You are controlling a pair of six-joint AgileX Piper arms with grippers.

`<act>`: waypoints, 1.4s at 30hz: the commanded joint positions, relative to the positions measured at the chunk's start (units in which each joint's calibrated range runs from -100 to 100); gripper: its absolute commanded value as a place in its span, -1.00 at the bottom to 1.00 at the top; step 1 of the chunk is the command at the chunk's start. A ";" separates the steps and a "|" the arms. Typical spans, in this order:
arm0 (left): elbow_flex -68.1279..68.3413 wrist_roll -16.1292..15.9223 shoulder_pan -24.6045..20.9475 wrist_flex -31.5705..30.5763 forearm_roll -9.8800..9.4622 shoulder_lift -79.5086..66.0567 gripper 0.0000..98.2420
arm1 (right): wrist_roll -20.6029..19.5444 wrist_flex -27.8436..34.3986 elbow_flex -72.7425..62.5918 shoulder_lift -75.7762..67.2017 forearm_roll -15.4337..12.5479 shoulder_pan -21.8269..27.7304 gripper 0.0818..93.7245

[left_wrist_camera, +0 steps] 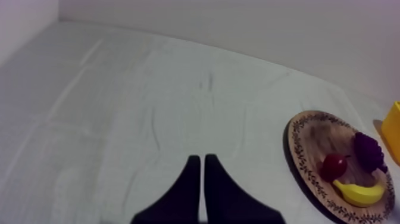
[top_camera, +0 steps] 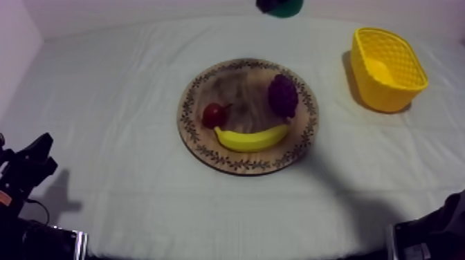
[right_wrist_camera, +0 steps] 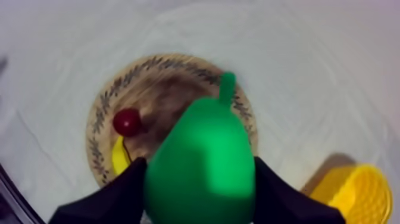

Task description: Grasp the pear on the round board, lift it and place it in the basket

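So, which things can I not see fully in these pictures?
Green toy pear: top view, cut off by the upper edge.
Purple bunch of grapes: right wrist view, hidden behind the pear.
Yellow banana: right wrist view, mostly behind the pear.
Yellow basket: left wrist view, cut off by the edge.

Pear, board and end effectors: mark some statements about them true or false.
1. The right end effector is shut on the pear. True.
2. The pear lies in the basket. False: it is held in the air, outside the basket.
3. The banana lies on the board. True.
4. The left end effector is open. False: its fingers lie together, shut on nothing.
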 commanded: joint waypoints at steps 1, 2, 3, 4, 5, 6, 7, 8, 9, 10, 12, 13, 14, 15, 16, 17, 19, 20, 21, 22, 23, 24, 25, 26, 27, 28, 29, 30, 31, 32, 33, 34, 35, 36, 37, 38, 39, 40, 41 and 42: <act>-0.02 0.00 -0.01 0.00 -0.02 0.00 -1.00 | -1.81 0.06 0.07 -1.14 -0.33 2.27 -0.25; -0.02 0.00 -0.01 0.00 -0.02 0.00 -1.00 | -1.96 0.16 0.18 -1.46 -0.48 3.26 -0.25; -0.02 0.00 -0.01 0.00 -0.02 0.00 -1.00 | -2.05 0.24 0.33 -1.72 -0.59 4.33 -0.25; -0.02 0.00 -0.01 0.00 -0.02 0.00 -1.00 | -2.08 0.29 0.50 -1.90 -0.72 5.44 -0.25; -0.02 0.00 -0.01 0.00 -0.02 0.00 -1.00 | -2.05 0.27 0.65 -1.97 -0.84 6.61 -0.25; -0.02 0.00 -0.01 0.00 -0.02 0.00 -1.00 | -1.95 0.24 0.82 -1.97 -0.95 7.84 -0.25; -0.02 0.00 -0.01 0.00 -0.02 0.00 -1.00 | -1.79 0.19 0.95 -1.85 -1.06 9.12 -0.25; -0.02 0.00 -0.01 0.00 -0.02 0.00 -1.00 | -1.62 0.11 1.10 -1.63 -1.13 10.42 -0.25; -0.02 0.00 -0.01 0.00 -0.02 0.00 -1.00 | -1.42 -0.02 1.20 -1.30 -1.17 11.70 -0.25; -0.02 0.00 -0.01 0.00 -0.02 0.00 -1.00 | -1.23 -0.23 1.28 -0.92 -1.14 12.99 -0.25; -0.02 0.00 -0.01 0.00 -0.02 0.00 -1.00 | -0.79 -0.72 1.28 0.07 -1.00 15.49 -0.25; -0.02 0.00 -0.01 0.00 -0.02 0.00 -1.00 | -0.54 -0.97 1.20 0.63 -0.94 16.70 -0.25; -0.02 0.00 -0.01 0.00 -0.02 0.00 -1.00 | -0.30 -1.26 1.07 1.20 -0.86 17.89 -0.25; -0.02 0.00 -0.01 0.00 -0.02 0.00 -1.00 | -0.06 -1.53 0.92 1.80 -0.76 19.02 -0.25; -0.02 0.00 -0.01 0.00 -0.02 0.00 -1.00 | 0.19 -1.80 0.74 2.45 -0.66 20.14 -0.25; -0.02 0.00 -0.01 0.00 -0.02 0.00 -1.00 | 0.42 -2.11 0.59 3.13 -0.53 21.17 -0.25; -0.02 0.00 -0.01 0.00 -0.02 0.00 -1.00 | 0.83 -2.76 0.35 4.53 -0.26 23.10 -0.25; -0.02 0.00 -0.01 0.00 -0.02 0.00 -1.00 | 1.02 -3.12 0.28 5.22 -0.12 23.98 -0.25; -0.02 0.00 -0.01 0.00 -0.02 0.00 -1.00 | 1.19 -3.51 0.26 5.89 0.01 24.82 -0.25; -0.02 0.00 -0.01 0.00 -0.02 0.00 -1.00 | 1.36 -3.94 0.29 6.54 0.12 25.62 -0.25; -0.02 0.00 -0.01 0.00 -0.02 0.00 -1.00 | 1.51 -4.38 0.40 7.17 0.25 26.34 -0.25; -0.02 0.00 -0.01 0.00 -0.02 0.00 -1.00 | 1.64 -4.85 0.58 7.79 0.38 27.00 -0.25; -0.02 0.00 -0.01 0.00 -0.02 0.00 -1.00 | 1.74 -5.31 0.81 8.42 0.52 27.61 -0.25; -0.02 0.00 -0.01 0.00 -0.02 0.00 -1.00 | 1.85 -5.77 1.07 9.05 0.65 28.14 -0.25; -0.02 0.00 -0.01 0.00 -0.02 0.00 -1.00 | 1.95 -6.24 1.38 9.69 0.75 28.64 -0.25; -0.02 0.00 -0.01 0.00 -0.02 0.00 -1.00 | 2.05 -6.74 1.80 10.34 0.84 29.07 -0.25; -0.02 0.00 -0.01 0.00 -0.02 0.00 -1.00 | 2.15 -7.24 2.23 11.00 0.90 29.42 -0.25; -0.02 0.00 -0.01 0.00 -0.02 0.00 -1.00 | 2.26 -7.73 2.73 11.69 0.94 29.71 -0.25; -0.02 0.00 -0.01 0.00 -0.02 0.00 -1.00 | 2.39 -8.22 3.25 12.41 0.97 29.96 -0.25; -0.02 0.00 -0.01 0.00 -0.02 0.00 -1.00 | 2.50 -8.70 3.81 13.16 0.99 30.18 -0.25; -0.02 0.00 -0.01 0.00 -0.02 0.00 -1.00 | 2.63 -9.17 4.40 13.94 1.03 30.34 -0.25; -0.02 0.00 -0.01 0.00 -0.02 0.00 -1.00 | 2.74 -9.66 5.05 14.75 1.08 30.45 -0.25; -0.02 0.00 -0.01 0.00 -0.02 0.00 -1.00 | 2.86 -10.20 5.74 15.56 1.12 30.52 -0.24; -0.02 0.00 -0.01 0.00 -0.02 0.00 -1.00 | 2.96 -10.77 6.52 16.36 1.17 30.55 -0.24; -0.02 0.00 -0.01 0.00 -0.02 0.00 -1.00 | 3.07 -11.31 7.30 17.15 1.20 30.55 -0.24; -0.02 0.00 -0.01 0.00 -0.02 0.00 -1.00 | 3.18 -11.81 8.11 17.91 1.23 30.53 -0.23; -0.02 0.00 -0.01 0.00 -0.02 0.00 -1.00 | 3.31 -12.26 8.92 18.64 1.24 30.49 -0.23; -0.02 0.00 -0.01 0.00 -0.02 0.00 -1.00 | 3.46 -12.65 9.68 19.33 1.24 30.41 -0.22; -0.02 0.00 -0.01 0.00 -0.02 0.00 -1.00 | 3.65 -12.94 10.41 19.94 1.22 30.34 -0.21; -0.02 0.00 -0.01 0.00 -0.02 0.00 -1.00 | 3.84 -13.15 11.06 20.47 1.21 30.24 -0.18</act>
